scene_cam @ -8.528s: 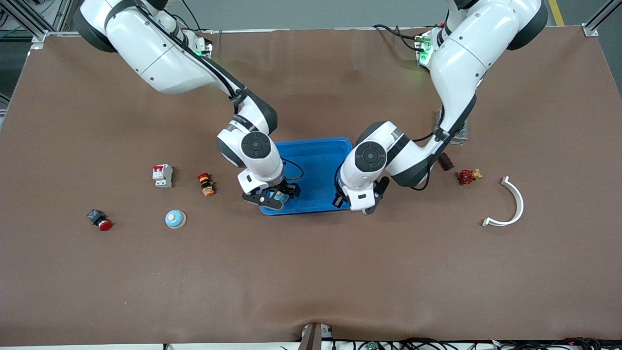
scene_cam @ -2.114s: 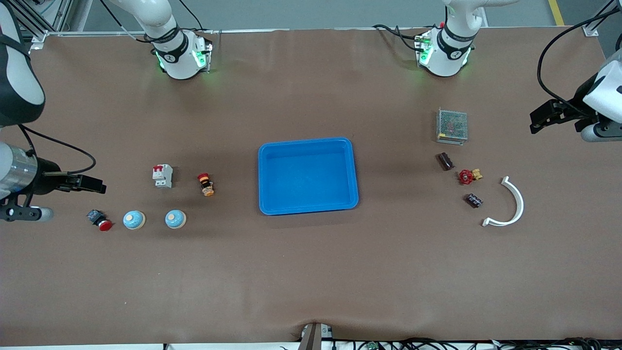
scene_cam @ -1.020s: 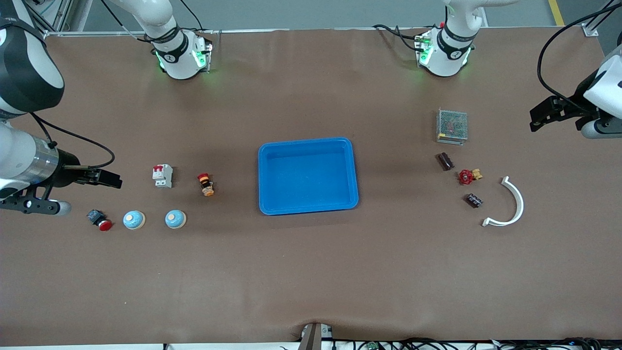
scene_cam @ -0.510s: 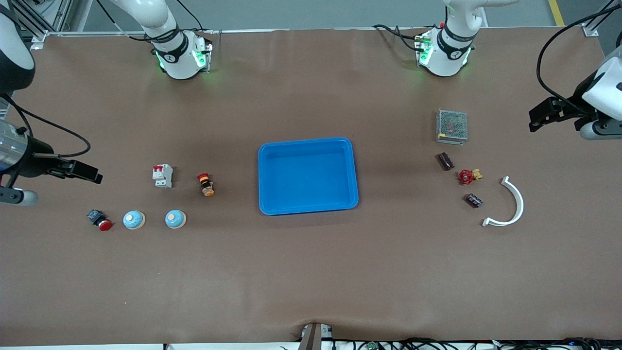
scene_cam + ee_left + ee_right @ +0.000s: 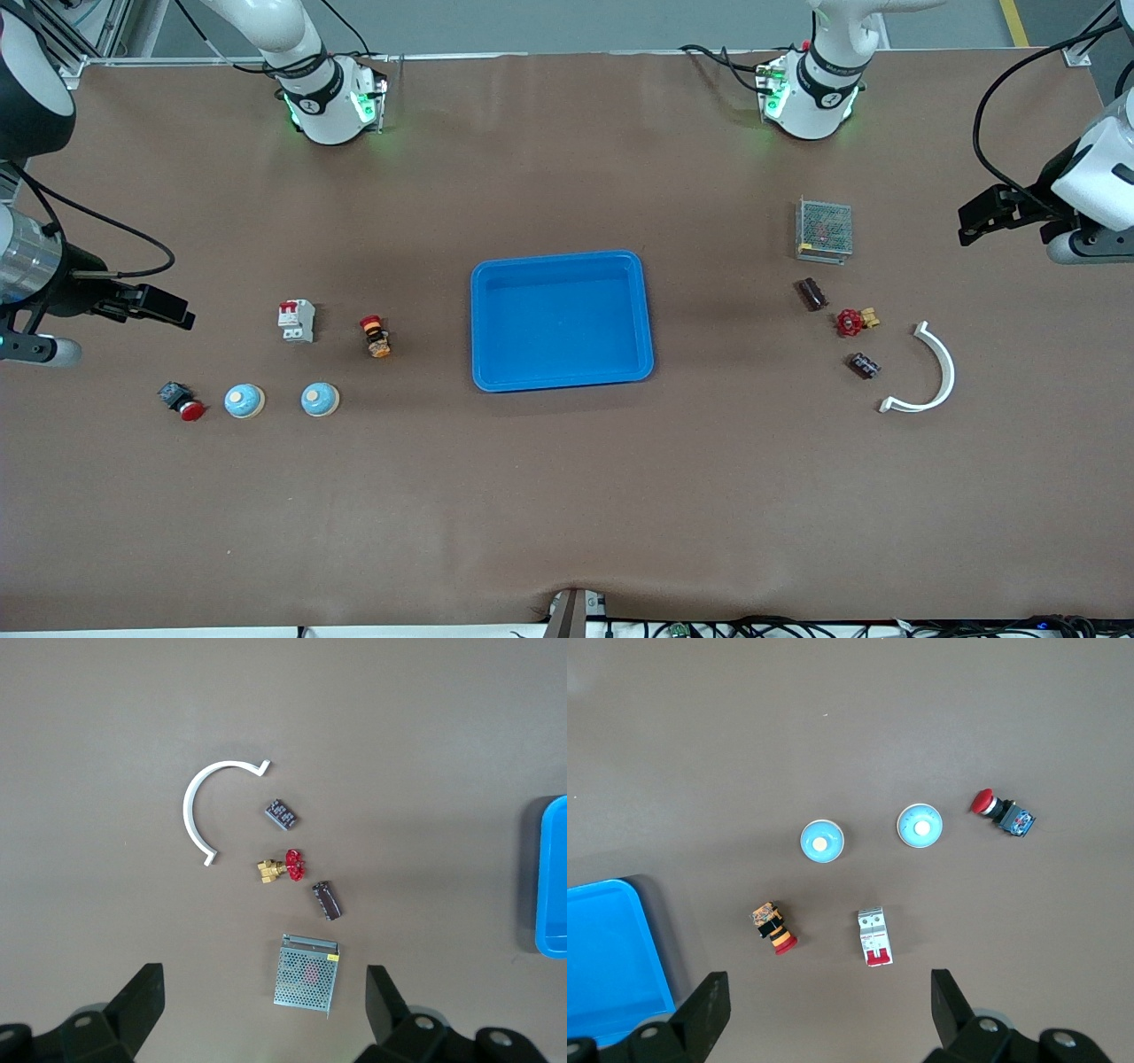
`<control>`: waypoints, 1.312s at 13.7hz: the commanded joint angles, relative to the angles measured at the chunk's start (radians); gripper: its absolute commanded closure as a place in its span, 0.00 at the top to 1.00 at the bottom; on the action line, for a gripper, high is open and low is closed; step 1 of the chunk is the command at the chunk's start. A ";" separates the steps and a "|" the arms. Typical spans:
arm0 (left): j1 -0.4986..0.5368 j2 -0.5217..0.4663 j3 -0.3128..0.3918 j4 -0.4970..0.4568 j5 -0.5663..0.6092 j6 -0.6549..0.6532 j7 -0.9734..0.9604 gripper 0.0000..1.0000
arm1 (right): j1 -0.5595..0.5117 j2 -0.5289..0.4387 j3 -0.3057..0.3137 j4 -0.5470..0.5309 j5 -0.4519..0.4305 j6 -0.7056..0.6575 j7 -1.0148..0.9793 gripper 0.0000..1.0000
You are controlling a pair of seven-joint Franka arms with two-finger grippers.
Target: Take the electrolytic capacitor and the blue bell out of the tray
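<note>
Two light-blue bells (image 5: pixel 244 400) (image 5: pixel 320 400) lie side by side toward the right arm's end of the table; the right wrist view shows them too (image 5: pixel 822 841) (image 5: pixel 920 826). Two dark capacitors (image 5: pixel 811 294) (image 5: pixel 865 365) lie toward the left arm's end, also in the left wrist view (image 5: pixel 327 901) (image 5: pixel 282 813). The blue tray (image 5: pixel 561 266) in the middle is empty. My right gripper (image 5: pixel 168 308) (image 5: pixel 824 1010) is open and empty, high above its end. My left gripper (image 5: pixel 974 221) (image 5: pixel 266 1010) is open and empty, high above its end.
A white breaker (image 5: pixel 297 320), an orange-and-black button (image 5: pixel 376 336) and a red push button (image 5: pixel 182 401) lie near the bells. A mesh metal box (image 5: pixel 824 229), a red valve (image 5: pixel 851 322) and a white curved piece (image 5: pixel 930 377) lie near the capacitors.
Since the oldest frame both grippers have left the tray for the table's ends, and a second bell and a second capacitor lie on the table. Lately the right gripper only drifts a little.
</note>
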 commanded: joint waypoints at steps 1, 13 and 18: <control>-0.003 0.002 0.001 0.008 -0.016 -0.022 0.016 1.00 | 0.098 -0.022 -0.069 0.015 -0.028 -0.043 0.001 1.00; 0.002 -0.035 -0.031 -0.044 0.000 -0.011 0.018 1.00 | 0.523 -0.037 -0.526 0.341 0.038 -0.193 -0.140 1.00; 0.000 -0.035 -0.051 -0.039 0.059 -0.010 0.021 1.00 | 0.784 -0.137 -0.976 0.351 0.275 -0.176 -0.272 1.00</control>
